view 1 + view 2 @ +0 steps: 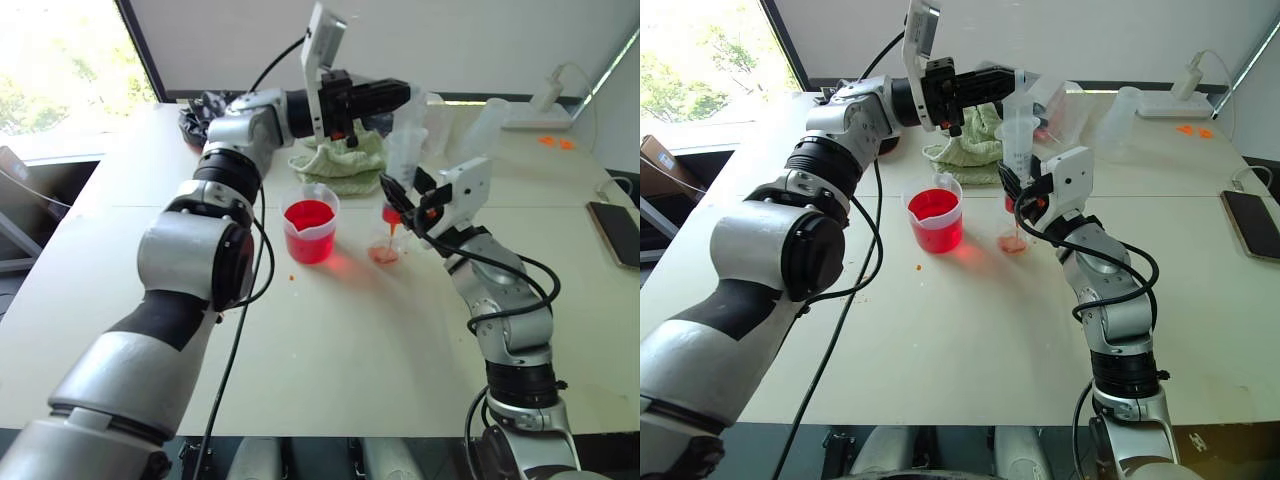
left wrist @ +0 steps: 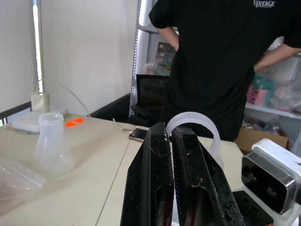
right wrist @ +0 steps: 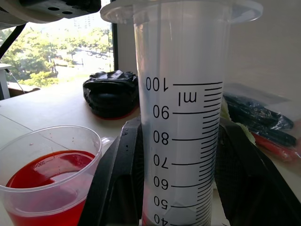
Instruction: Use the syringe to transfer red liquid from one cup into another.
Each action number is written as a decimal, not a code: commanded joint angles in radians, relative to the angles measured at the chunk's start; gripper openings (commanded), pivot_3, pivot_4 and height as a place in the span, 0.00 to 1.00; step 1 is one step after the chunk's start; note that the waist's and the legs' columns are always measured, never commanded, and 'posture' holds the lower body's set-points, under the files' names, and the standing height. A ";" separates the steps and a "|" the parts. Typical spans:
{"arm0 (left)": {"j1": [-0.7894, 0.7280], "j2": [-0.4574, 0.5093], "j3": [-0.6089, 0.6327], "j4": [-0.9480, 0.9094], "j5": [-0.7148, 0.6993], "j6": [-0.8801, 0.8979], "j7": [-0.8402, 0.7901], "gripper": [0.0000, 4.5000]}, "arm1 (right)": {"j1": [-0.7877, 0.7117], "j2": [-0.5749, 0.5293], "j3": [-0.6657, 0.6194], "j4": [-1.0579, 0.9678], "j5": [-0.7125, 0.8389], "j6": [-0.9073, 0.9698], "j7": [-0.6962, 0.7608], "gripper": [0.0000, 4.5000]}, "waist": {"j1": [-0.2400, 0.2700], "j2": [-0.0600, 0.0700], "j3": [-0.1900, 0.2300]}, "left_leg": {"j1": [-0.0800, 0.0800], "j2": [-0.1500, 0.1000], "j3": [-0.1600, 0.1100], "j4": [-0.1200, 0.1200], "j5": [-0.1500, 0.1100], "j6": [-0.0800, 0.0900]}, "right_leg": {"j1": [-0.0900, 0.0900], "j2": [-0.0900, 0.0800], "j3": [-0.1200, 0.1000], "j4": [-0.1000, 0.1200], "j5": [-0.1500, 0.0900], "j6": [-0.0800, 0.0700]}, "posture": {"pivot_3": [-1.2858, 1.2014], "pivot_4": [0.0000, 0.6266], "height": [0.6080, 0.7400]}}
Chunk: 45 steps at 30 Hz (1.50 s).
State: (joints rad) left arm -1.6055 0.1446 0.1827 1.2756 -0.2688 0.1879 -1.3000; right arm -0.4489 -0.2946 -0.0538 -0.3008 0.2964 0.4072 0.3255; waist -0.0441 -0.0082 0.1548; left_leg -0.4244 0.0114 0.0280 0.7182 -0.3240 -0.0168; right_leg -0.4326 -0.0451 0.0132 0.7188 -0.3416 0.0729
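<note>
The syringe [image 1: 1020, 135] stands upright, its orange-red tip lowered into the small clear cup [image 1: 385, 250], which holds a little red at the bottom. My right gripper [image 1: 402, 203] is shut on the barrel [image 3: 181, 141], whose ml markings face the wrist camera. My left gripper [image 1: 1008, 85] reaches in level from the left and is shut at the white plunger ring [image 2: 194, 121] on top of the syringe. The spouted beaker [image 1: 312, 205] stands just left of the small cup and is about half full of red liquid [image 1: 308, 216].
A green cloth [image 1: 338, 160] lies behind the beaker. A clear flask [image 1: 487, 122], plastic bags and a power strip [image 1: 545, 112] sit at the back right. A phone [image 1: 615, 232] lies at the right edge. A person in a black shirt [image 2: 225, 61] stands beyond the table.
</note>
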 commanded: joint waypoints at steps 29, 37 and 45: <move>0.044 -0.067 -0.039 -0.047 0.048 0.031 -0.083 0.01 | -0.068 0.021 0.007 0.001 -0.022 -0.079 0.014 0.31 | 0.000 0.000 0.000 | 0.000 0.000 0.000 0.000 0.000 0.000 | 0.000 0.000 0.000 0.000 0.000 0.000 | 0.52 0.24 0.78; 0.062 -0.075 -0.048 -0.057 0.061 0.034 -0.093 0.01 | -0.080 0.018 0.002 0.008 -0.020 -0.080 0.018 0.31 | 0.000 0.000 0.000 | 0.000 0.000 0.000 0.000 0.000 0.000 | 0.000 0.000 0.000 0.000 0.000 0.000 | 0.52 0.24 0.78; 0.085 -0.082 -0.062 -0.072 0.069 0.041 -0.101 0.01 | -0.082 0.017 -0.002 0.004 -0.018 -0.077 0.022 0.31 | 0.000 0.000 0.000 | 0.000 0.000 0.000 0.000 0.000 0.000 | 0.000 0.000 0.000 0.000 0.000 0.000 | 0.52 0.24 0.78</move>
State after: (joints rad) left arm -1.5332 0.1182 0.1739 1.2061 -0.2259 0.2064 -1.3377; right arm -0.4641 -0.2817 -0.0527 -0.2510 0.2768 0.3640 0.3502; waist -0.0442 -0.0082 0.1548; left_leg -0.4244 0.0114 0.0280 0.7184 -0.3240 -0.0168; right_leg -0.4326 -0.0452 0.0132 0.7191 -0.3416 0.0729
